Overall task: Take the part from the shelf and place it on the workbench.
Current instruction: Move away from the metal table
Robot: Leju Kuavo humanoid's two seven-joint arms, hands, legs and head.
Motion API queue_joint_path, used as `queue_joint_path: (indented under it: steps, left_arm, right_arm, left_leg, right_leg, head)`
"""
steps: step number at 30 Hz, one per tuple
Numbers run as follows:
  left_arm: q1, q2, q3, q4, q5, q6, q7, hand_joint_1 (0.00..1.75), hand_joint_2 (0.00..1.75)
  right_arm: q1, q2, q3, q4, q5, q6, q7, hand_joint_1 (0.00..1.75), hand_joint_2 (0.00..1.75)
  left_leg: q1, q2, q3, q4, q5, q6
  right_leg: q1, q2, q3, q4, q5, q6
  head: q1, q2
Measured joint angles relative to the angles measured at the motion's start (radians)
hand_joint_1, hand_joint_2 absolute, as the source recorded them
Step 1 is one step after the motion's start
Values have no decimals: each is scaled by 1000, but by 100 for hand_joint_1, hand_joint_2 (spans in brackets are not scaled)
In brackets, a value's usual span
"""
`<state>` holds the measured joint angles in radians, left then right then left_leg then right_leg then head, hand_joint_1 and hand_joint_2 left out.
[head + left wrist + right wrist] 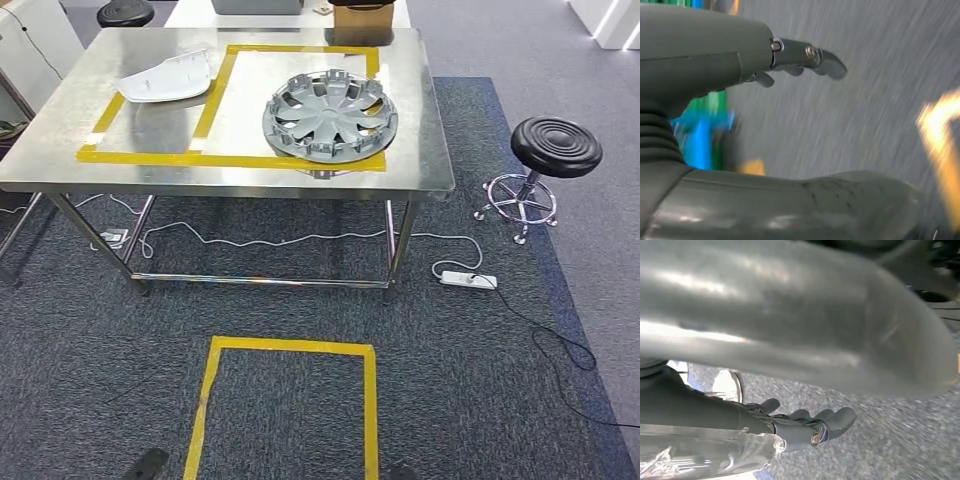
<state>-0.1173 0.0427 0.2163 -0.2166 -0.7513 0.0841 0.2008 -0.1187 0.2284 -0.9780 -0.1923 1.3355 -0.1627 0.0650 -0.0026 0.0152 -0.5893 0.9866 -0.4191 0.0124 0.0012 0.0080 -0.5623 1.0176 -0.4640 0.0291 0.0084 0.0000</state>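
Observation:
The steel workbench (423, 110) stands ahead of me. A grey wheel cover (330, 113) lies in the right half of its yellow taped frame. A white curved part (166, 78) lies in the left half. My left hand (806, 57) hangs over the grey carpet with its fingers straight and apart from the thick thumb (821, 205), nothing between them. My right hand (806, 425) also hangs over the carpet, fingers stretched out under the broad grey thumb (791, 315), holding nothing. Both wrist views are blurred.
A yellow taped square (290, 347) marks the carpet in front of the bench. A black stool (555, 148) stands to the right, with a power strip (468, 280) and cables under and beside the bench. A cardboard box (362, 18) sits beyond the far edge. Blurred green and blue shapes (702, 135) lie beside my left hand.

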Motion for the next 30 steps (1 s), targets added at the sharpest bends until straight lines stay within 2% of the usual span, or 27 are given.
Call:
queue_joint_path:
  steps: [2,4,7,10,13,15,16,18,19,20,21,22,23,24,25,26,28,29,30]
  left_arm:
    - [27,-28,49,4,8,-7,3,0,0]
    - [36,-44,84,7,10,-14,8,0,0]
    - [40,-59,119,8,26,-50,24,0,0]
    - [46,-76,146,9,32,-81,40,0,0]
    - [54,-95,158,9,13,-81,33,0,0]
    - [54,-104,162,9,2,-58,-3,0,0]
    - [53,-108,163,9,-7,-32,-43,0,0]
    - [45,-106,164,9,-31,22,-132,0,0]
    - [39,-103,164,9,-40,40,-165,0,0]
    - [32,-99,164,9,-47,45,-180,0,0]
    - [25,-94,164,9,-51,43,-185,0,0]
    - [19,-91,164,9,-53,37,-181,0,0]
    - [14,-88,164,9,-54,31,-175,0,0]
    - [12,-84,164,9,-54,27,-167,0,0]
    - [12,-80,164,9,-54,25,-160,0,0]
    - [13,-77,164,9,-53,23,-156,0,0]
    - [20,-75,166,10,-48,17,-149,0,0]
    - [24,-75,168,11,-43,11,-144,0,0]
    - [27,-75,170,13,-38,5,-139,0,0]
  right_arm:
    - [4,-1,-10,0,-3,-1,-4,0,0]
    - [5,-1,-16,0,-4,-1,-5,0,0]
    - [6,-2,-20,0,-6,1,-5,0,0]
    - [6,-4,-26,0,-3,11,-6,0,0]
    - [8,-6,-28,0,11,21,-13,0,0]
    - [9,-8,-28,0,19,25,-17,0,0]
    - [9,-9,-27,0,23,25,-20,0,0]
    - [10,-9,-26,0,29,24,-24,0,0]
    - [10,-9,-26,0,31,23,-25,0,0]
    - [10,-9,-26,0,31,22,-26,0,0]
    - [10,-9,-26,0,31,21,-26,0,0]
    - [9,-9,-26,0,31,20,-27,0,0]
    - [8,-8,-26,0,31,20,-27,0,0]
    - [8,-6,-26,1,31,20,-27,0,0]
    - [8,-4,-26,1,31,19,-27,0,0]
    - [9,-2,-26,2,30,19,-27,0,0]
    - [13,-1,-26,2,29,19,-25,0,0]
    - [14,-1,-26,2,29,19,-23,0,0]
    - [14,0,-26,2,29,19,-19,0,0]
  left_leg:
    - [3,-1,-2,-5,8,-17]
    - [5,-2,-5,-8,13,-27]
    - [7,-2,-7,-11,18,-36]
    - [8,-2,-9,-11,21,-40]
    - [6,-7,-7,-27,29,-26]
    - [11,-14,8,-59,48,-19]
    - [15,-19,13,-73,58,-19]
    - [19,-30,9,-79,66,-19]
    - [22,-38,4,-78,70,-22]
    - [26,-46,0,-78,73,-27]
    - [31,-55,-6,-75,76,-33]
    - [37,-66,-13,-70,79,-41]
    - [42,-76,-22,-61,80,-51]
    - [45,-86,-31,-50,79,-62]
    - [46,-94,-39,-39,80,-71]
    - [45,-100,-45,-32,81,-79]
    - [47,-113,-52,-30,89,-86]
    - [47,-107,-56,-27,87,-87]
    - [46,-93,-66,-7,72,-87]
  right_leg:
    - [4,-2,-4,0,4,-5]
    - [6,-3,-8,0,7,-10]
    - [8,-4,-10,1,10,-13]
    - [9,-4,-13,1,14,-12]
    - [6,-10,-8,-15,23,0]
    - [9,-10,-9,-12,11,11]
    - [9,-8,-23,23,-17,16]
    - [1,-5,-67,139,-92,28]
    - [-5,-5,-88,195,-120,34]
    - [-11,-5,-93,217,-125,41]
    - [-18,-5,-79,201,-112,48]
    - [-27,-1,-46,149,-85,57]
    - [-37,16,-7,84,-63,68]
    - [-43,36,22,31,-47,72]
    - [-47,51,41,2,-40,67]
    - [-47,62,44,-3,-42,58]
    - [-41,47,38,13,-40,30]
    - [-39,37,36,16,-38,21]
    - [-37,26,35,17,-35,12]
  head:
    - [0,0]
    - [1,0]
    - [1,0]
    - [1,0]
    - [0,0]
    - [5,0]
    - [8,0]
    - [13,0]
    - [14,0]
    - [13,0]
    - [14,0]
    - [14,0]
    - [15,0]
    - [19,0]
    - [18,0]
    - [17,0]
    - [10,0]
    - [8,0]
    - [4,0]
